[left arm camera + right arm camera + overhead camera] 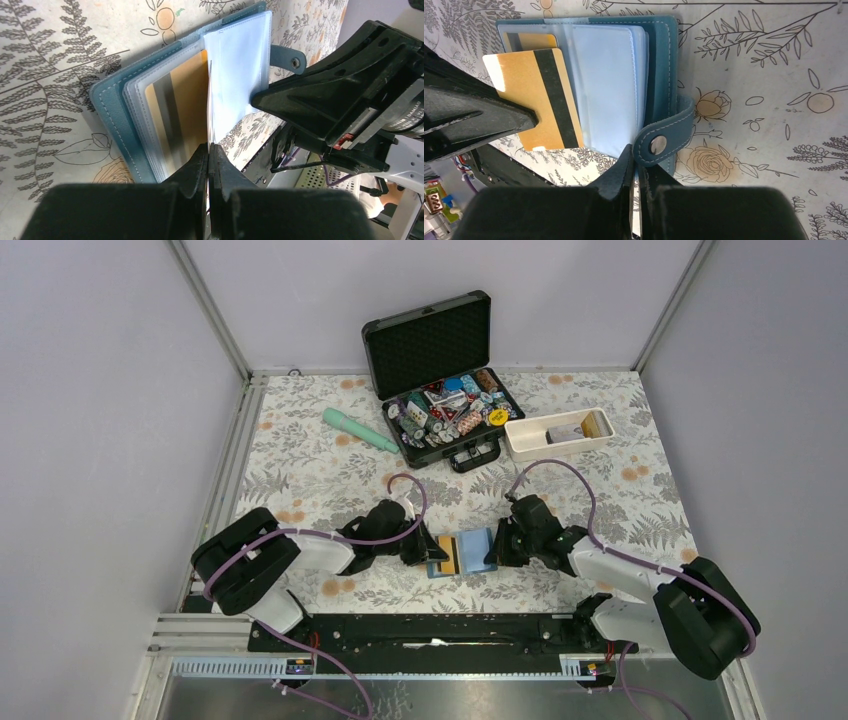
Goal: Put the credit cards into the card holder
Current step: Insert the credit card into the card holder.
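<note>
Left fingers [197,170] are clenching the orange-gold card [519,85] at nine o'clock of the card holder [659,75]; right fingers [620,172] are pinching its sleeve [604,80], which risks slipping and jamming entry.

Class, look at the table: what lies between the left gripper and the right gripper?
The open card holder, with an orange-gold card at its left side; the top view shows it.

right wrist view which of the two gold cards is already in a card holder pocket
The upper gold card, a strip showing behind the clear pocket at top left of the card holder. The striped gold card is outside, over the pages.
</note>
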{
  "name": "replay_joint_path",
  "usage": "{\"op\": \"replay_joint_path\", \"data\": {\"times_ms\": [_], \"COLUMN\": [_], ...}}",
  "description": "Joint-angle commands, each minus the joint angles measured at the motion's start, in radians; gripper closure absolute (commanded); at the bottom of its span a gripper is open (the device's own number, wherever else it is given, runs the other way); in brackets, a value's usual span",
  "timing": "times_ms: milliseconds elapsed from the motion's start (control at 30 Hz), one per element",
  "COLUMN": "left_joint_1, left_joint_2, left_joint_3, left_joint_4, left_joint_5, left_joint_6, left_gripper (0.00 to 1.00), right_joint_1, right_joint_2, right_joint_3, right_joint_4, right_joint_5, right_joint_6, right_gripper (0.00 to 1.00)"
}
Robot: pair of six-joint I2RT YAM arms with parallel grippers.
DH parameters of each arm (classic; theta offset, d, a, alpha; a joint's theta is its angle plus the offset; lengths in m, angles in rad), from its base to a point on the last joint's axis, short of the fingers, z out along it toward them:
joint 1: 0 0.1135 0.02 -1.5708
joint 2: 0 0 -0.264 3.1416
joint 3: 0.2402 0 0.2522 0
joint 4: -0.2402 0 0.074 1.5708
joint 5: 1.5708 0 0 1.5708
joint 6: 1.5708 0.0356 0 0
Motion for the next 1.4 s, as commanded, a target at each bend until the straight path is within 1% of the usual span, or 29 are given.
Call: {"op": "replay_joint_path", "data": {"times_ms": [0,233,567,833,1367], "left_joint_1": [0.009,0.04,0.041,0.042,0.034], "left_joint_2": [0.009,0.009,0.045,0.084,0.105], "left_joint_3": [0.007,-0.02,-0.008,-0.02,-0.023], "left_joint_4": [0.074,0.131,0.152,0.22,0.224], "left_joint_5": [0.023,0.051,0.071,0.081,0.074], "left_joint_6": [-0.013,-0.042,-0.045,-0.079,-0.092], "left_gripper": [1.0,1.0,1.0,1.0,1.0], "right_joint_1": [0.007,0.008,0.007,0.007,0.007], "right_joint_2": [0.016,0.021,0.031,0.024,0.03], "right_joint_3": [0.013,0.015,0.021,0.022,0.026], "right_joint_4": [-0.024,-0.065,-0.068,-0.085,-0.085], "right_joint_5": [0.042,0.075,0.079,0.083,0.083], "right_joint_6": [-0.01,-0.032,-0.037,-0.042,-0.046], "right_gripper": [0.98,1.0,1.0,1.0,1.0]}}
